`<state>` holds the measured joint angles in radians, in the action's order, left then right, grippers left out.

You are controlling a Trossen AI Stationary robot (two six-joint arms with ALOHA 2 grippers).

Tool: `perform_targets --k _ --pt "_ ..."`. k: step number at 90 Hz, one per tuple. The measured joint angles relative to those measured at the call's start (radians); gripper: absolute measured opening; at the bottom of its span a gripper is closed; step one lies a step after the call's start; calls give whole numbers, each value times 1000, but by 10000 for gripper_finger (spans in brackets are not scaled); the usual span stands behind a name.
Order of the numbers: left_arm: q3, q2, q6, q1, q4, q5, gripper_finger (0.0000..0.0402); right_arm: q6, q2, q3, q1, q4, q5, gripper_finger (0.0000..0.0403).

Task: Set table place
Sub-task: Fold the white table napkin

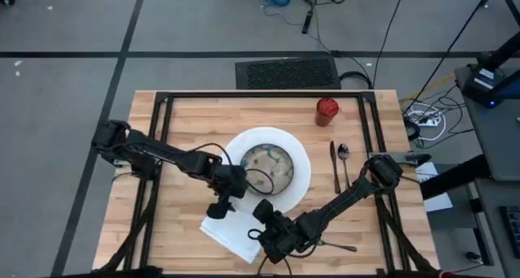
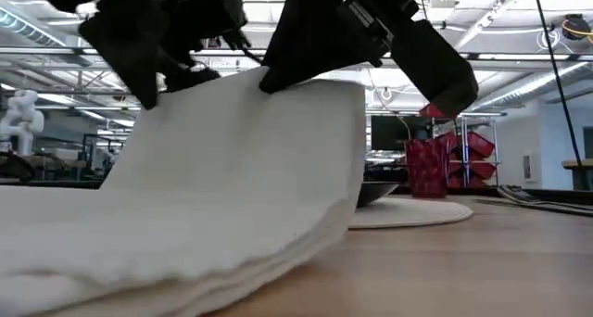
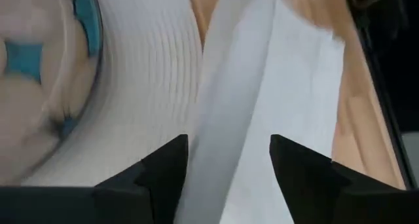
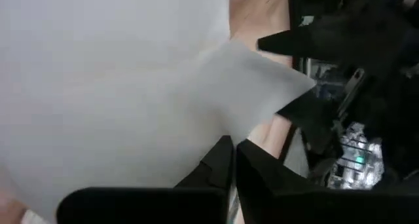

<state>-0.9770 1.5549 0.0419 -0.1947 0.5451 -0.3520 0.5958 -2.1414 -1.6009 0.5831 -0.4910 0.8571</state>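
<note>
The white cloth napkin (image 1: 233, 232) lies folded on the wooden table (image 1: 187, 123), near the front edge and just in front of the white plate (image 1: 299, 160), which carries the speckled bowl (image 1: 268, 166). My left gripper (image 1: 219, 207) is open around the napkin's far-left part. My right gripper (image 1: 266, 229) is shut on its right part. The low view shows the napkin (image 2: 232, 187) raised between both grippers. The red cup (image 1: 327, 110) stands at the far right. The knife (image 1: 334, 166) and spoon (image 1: 344, 158) lie right of the plate. The fork (image 1: 337, 246) lies near the front. My left gripper has a raised band of the napkin (image 3: 229, 129) between its two open fingers (image 3: 163, 175), coming from above. The band rises off the table while the napkin's near part (image 2: 83, 261) lies on the wood in several layers. My right gripper pinches the napkin near a corner (image 4: 226, 129) between its two nearly closed fingers (image 4: 219, 165), slanting down from the table's right. That side (image 2: 324, 104) is lifted and the cloth slopes down to the table.
The two grippers stand close together over the napkin. Black frame rails (image 1: 162, 148) cross the table left and right. Bare wood (image 1: 382, 229) lies at the front right and along the far left.
</note>
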Motion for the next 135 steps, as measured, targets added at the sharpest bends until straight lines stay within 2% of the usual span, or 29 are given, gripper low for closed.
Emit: perform_targets --k 15,44,54,63,75,79,100,113,124,135 --pt "0 -2 0 16 78 14 202 0 0 0 0 1 0 0" --pt "-9 -22 27 33 84 12 194 -8 0 0 0 3 0 0" --pt "-7 -20 27 33 94 13 169 -9 0 0 0 5 -14 0" --pt "-7 -20 28 32 94 13 122 -56 0 0 1 6 -59 1" --pt "-7 -20 29 15 93 2 30 -212 0 0 2 6 -127 28" --pt "-7 -20 31 6 94 0 12 -284 0 0 2 6 -153 45" --pt "-7 -20 90 -65 94 22 1 -723 46 0 5 -54 -301 151" --pt "-7 -20 111 -129 94 60 0 -995 116 -2 16 -149 -311 204" --pt "-7 -20 144 -169 91 112 0 -1192 142 -2 24 -160 -317 230" --pt "-7 -20 163 -191 94 137 0 -1288 129 -2 39 -112 -375 238"
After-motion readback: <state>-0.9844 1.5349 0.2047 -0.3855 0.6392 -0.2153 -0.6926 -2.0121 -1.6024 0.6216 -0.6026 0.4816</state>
